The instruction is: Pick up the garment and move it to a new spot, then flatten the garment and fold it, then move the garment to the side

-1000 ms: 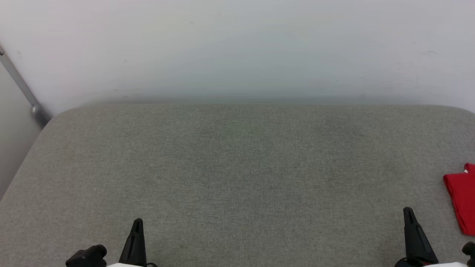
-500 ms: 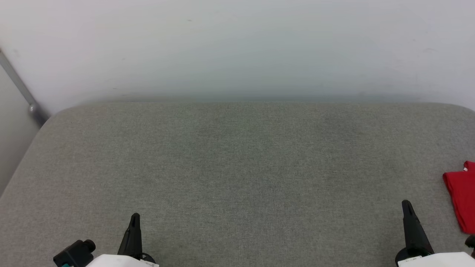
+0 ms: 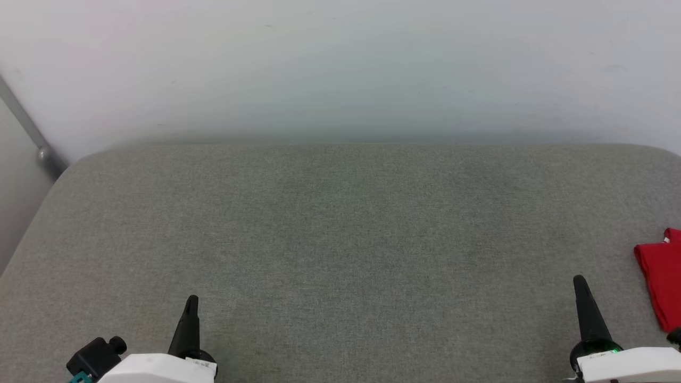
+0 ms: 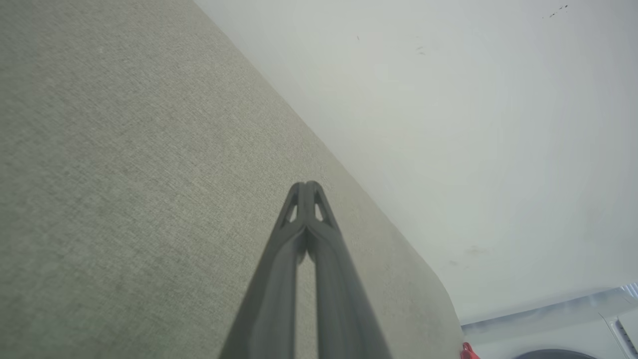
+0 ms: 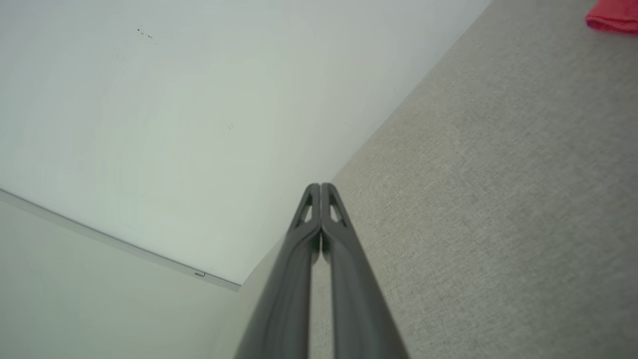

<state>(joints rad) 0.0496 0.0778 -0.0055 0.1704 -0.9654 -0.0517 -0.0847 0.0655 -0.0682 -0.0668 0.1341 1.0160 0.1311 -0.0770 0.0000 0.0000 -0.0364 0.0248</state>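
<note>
The red garment lies folded at the far right edge of the grey padded table, cut off by the frame; its sleeves and lettering are hidden. A corner of the garment shows at the top right of the right wrist view, and a red speck of it sits at the bottom of the left wrist view. My left gripper is at the lower left, shut with nothing in it, fingertips together. My right gripper is at the lower right, shut and empty, a little left of the garment and not touching it.
A white wall rises right behind the table's far edge. A grey metal rail slants down at the far left beside the table's rounded corner.
Both grippers have slid a little further up the head view, with more of the white forearms showing. The picture has shifted slightly. The garment lies where it was.
</note>
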